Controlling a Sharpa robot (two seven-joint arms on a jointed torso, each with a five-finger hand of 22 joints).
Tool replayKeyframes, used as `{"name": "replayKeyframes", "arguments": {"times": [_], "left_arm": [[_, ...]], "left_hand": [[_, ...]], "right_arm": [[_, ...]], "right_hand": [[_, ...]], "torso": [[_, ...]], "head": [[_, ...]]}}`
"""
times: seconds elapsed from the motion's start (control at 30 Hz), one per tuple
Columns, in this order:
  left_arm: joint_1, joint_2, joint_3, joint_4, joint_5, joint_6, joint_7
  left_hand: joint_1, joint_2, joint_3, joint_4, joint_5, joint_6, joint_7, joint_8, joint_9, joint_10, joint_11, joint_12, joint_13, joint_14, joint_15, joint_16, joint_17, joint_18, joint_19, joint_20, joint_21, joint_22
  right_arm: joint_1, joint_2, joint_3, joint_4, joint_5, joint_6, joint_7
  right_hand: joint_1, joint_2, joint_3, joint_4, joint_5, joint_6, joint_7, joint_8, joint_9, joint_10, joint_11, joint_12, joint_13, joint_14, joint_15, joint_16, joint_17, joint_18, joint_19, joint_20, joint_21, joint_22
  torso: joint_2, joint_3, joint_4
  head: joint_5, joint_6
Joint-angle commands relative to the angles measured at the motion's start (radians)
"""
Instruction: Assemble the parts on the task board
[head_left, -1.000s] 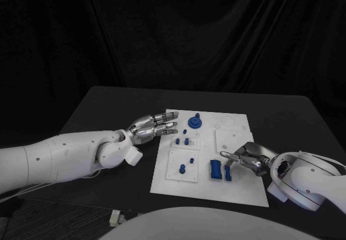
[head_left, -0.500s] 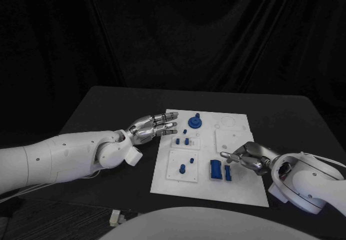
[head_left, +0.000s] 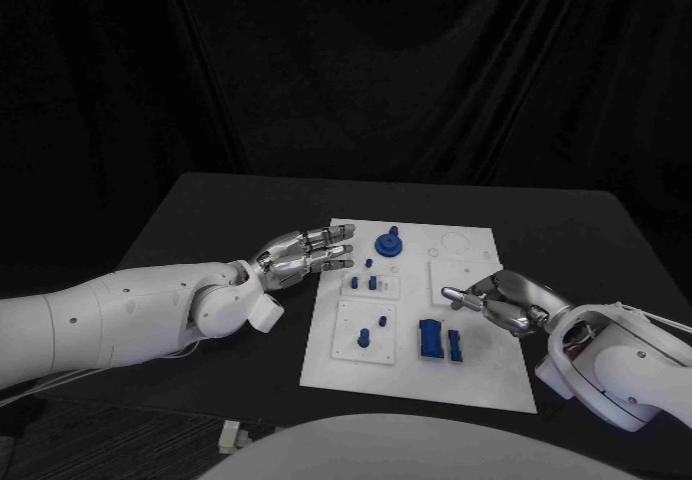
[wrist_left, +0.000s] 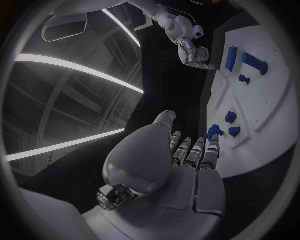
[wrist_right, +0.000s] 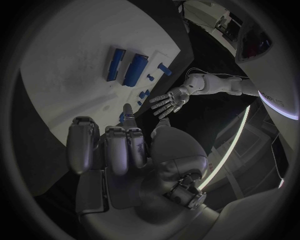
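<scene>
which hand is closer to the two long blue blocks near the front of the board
Right. The right hand hovers over the task board just beyond the two long blue blocks. The left hand hovers at the board's far left edge, much farther off.

Black table (head_left: 577, 240) against black draped curtain (head_left: 375, 90); long light strips (wrist_left: 75, 65) overhead in wrist views.

You have open room over the bare lower strip of the white rectangular task board (head_left: 433, 385), while the two long blue rectangular blocks (head_left: 440, 340) lie just on the near side of the right hand.
</scene>
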Motion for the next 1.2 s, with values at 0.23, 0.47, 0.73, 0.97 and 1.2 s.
{"name": "replayKeyframes", "arguments": {"times": [0.23, 0.47, 0.73, 0.97, 1.2], "left_arm": [[-0.002, 0.0, 0.001, 0.004, 0.002, 0.007, 0.025], [-0.002, 0.0, 0.001, 0.004, 0.002, 0.009, 0.025], [-0.002, -0.001, 0.001, 0.004, 0.002, 0.008, 0.025], [-0.002, -0.001, 0.001, 0.004, 0.002, 0.008, 0.025], [-0.002, 0.001, 0.001, 0.004, 0.002, 0.01, 0.024]], "left_hand": [[-0.009, 0.001, 0.007, -0.002, 0.007, 0.004, 0.001, 0.003, 0.001, 0.004, 0.006, 0.005, 0.002, -0.001, 0.007, 0.006, 0.001, -0.014, 0.01, -0.001, 0.007, 0.0], [-0.009, 0.001, 0.007, -0.002, 0.007, 0.004, 0.001, 0.003, 0.001, 0.004, 0.006, 0.005, 0.002, -0.001, 0.007, 0.006, 0.001, -0.014, 0.01, -0.001, 0.007, 0.0], [-0.009, 0.001, 0.007, -0.002, 0.007, 0.004, 0.001, 0.003, 0.001, 0.004, 0.006, 0.005, 0.002, -0.001, 0.007, 0.006, 0.001, -0.014, 0.01, -0.001, 0.007, 0.0], [-0.01, 0.001, 0.008, -0.003, 0.007, 0.004, 0.001, 0.003, 0.001, 0.004, 0.008, 0.005, 0.002, -0.001, 0.008, 0.006, 0.001, -0.014, 0.009, -0.001, 0.007, -0.001], [-0.01, 0.001, 0.009, -0.003, 0.007, 0.002, 0.001, 0.003, 0.001, 0.004, 0.008, 0.005, 0.002, 0.0, 0.008, 0.006, 0.001, -0.014, 0.009, -0.001, 0.007, -0.001]], "right_arm": [[0.002, 0.022, 0.0, -0.018, 0.02, 0.016, 0.013], [0.0, 0.047, 0.0, -0.033, 0.029, 0.048, 0.008], [-0.007, 0.069, 0.0, -0.048, 0.034, 0.08, 0.001], [-0.011, 0.083, 0.0, -0.055, 0.036, 0.109, -0.009], [-0.015, 0.096, 0.0, -0.061, 0.037, 0.145, -0.023]], "right_hand": [[-0.014, 0.024, -0.018, 0.001, -0.03, -0.004, 0.005, -0.005, -0.017, 0.104, 0.005, 0.004, 0.263, 0.09, -0.001, 0.002, 0.188, -0.009, 0.022, 0.002, 0.0, 0.203], [-0.021, 0.03, -0.024, 0.001, -0.037, -0.005, 0.007, -0.006, -0.022, 0.104, 0.006, 0.004, 0.263, 0.09, -0.001, 0.002, 0.189, -0.009, 0.022, 0.002, 0.001, 0.203], [-0.023, 0.032, -0.026, 0.001, -0.041, -0.005, 0.008, -0.005, -0.024, 0.104, 0.007, 0.004, 0.263, 0.089, -0.001, 0.002, 0.187, -0.008, 0.021, 0.002, -0.001, 0.203], [-0.024, 0.033, -0.026, 0.001, -0.041, -0.004, 0.008, -0.005, -0.025, 0.104, 0.007, 0.004, 0.263, 0.089, -0.001, 0.001, 0.187, -0.009, 0.021, 0.002, 0.0, 0.203], [-0.024, 0.038, -0.027, -0.001, -0.039, 0.002, 0.013, -0.002, -0.027, 0.104, 0.011, 0.004, 0.263, 0.089, 0.001, 0.001, 0.185, -0.008, 0.021, 0.003, -0.001, 0.203]], "torso": [[0.0, 0.0002, 0.0008], [0.001, 0.0004, 0.0018], [0.001, 0.0004, 0.0014], [0.001, 0.0005, 0.0008], [0.0, 0.0, 0.0006]], "head": [[0.002, 0.0], [0.0, 0.0], [0.001, 0.0], [0.001, 0.0], [0.002, 0.0]]}}
